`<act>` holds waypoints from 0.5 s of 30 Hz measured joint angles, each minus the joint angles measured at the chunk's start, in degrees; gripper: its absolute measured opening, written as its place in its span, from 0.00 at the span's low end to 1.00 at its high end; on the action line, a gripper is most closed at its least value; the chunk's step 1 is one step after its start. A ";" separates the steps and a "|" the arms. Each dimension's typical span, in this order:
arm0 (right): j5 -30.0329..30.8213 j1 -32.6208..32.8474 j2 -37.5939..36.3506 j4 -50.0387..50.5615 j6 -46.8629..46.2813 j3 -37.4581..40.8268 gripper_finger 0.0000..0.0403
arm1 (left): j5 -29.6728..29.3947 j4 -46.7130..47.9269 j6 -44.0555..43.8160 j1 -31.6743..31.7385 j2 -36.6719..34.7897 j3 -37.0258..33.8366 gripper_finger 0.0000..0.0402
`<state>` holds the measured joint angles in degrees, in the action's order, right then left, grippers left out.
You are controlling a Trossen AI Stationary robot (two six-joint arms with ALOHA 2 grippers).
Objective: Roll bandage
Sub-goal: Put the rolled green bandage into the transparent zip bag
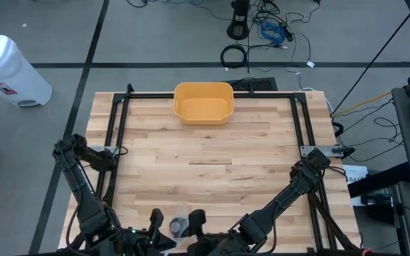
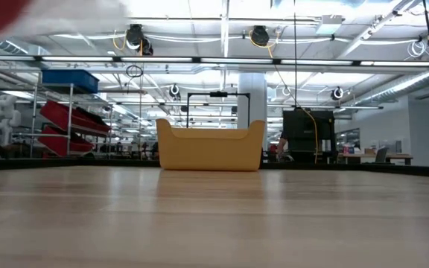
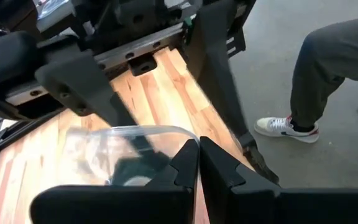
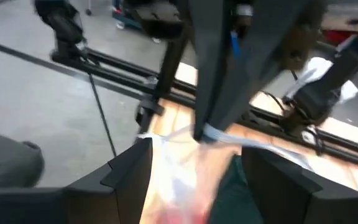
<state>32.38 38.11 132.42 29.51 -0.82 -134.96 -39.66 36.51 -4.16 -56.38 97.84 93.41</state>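
Both pincers are working at the bench's (image 1: pixel 212 160) near edge, close beside each other. Left pincer (image 3: pixel 197 163) is sitting with its dark fingers pressed shut, tips meeting over a clear plastic bag (image 3: pixel 126 146); whether it is pinching the film I cannot tell. Right pincer (image 4: pixel 194 165) is standing with its fingers partly spread, and the same crinkled clear film is lying between them, with something reddish and something dark green blurred inside. I am taking the bandage to be in that bag, though I cannot make it out plainly.

By my judgement the bag is going to handle as light, limp and slippery, folding and sliding instead of keeping its shape, so its upper edge looks the safest place to pinch. The bandage should be soft and light too, best taken by a free end.

Further off, a smooth, rounded yellow tub (image 1: pixel 203 102) is sitting at the far edge of the pale, plank-patterned wooden bench. Someone's grey trouser leg and white shoe (image 3: pixel 284 127) are showing on the floor beside it.
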 joint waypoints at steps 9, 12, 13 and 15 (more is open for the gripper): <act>1.43 0.95 -1.55 2.27 -0.20 -0.01 0.58 | 0.02 -0.05 -0.02 0.00 0.00 -0.04 0.04; 1.85 1.44 -2.69 2.43 0.00 -0.09 0.58 | 0.02 -0.04 0.00 0.00 0.00 -0.04 0.04; 1.86 1.53 -2.95 2.37 0.08 -0.09 0.58 | 0.02 0.02 0.00 0.00 0.00 -0.04 0.04; 2.05 1.65 -3.49 2.44 0.41 -0.09 0.58 | 0.02 -0.02 -0.02 0.00 0.00 -0.04 0.04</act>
<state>34.44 39.77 128.93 31.95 -0.41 -135.04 -39.64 36.49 -4.19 -56.38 97.84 93.36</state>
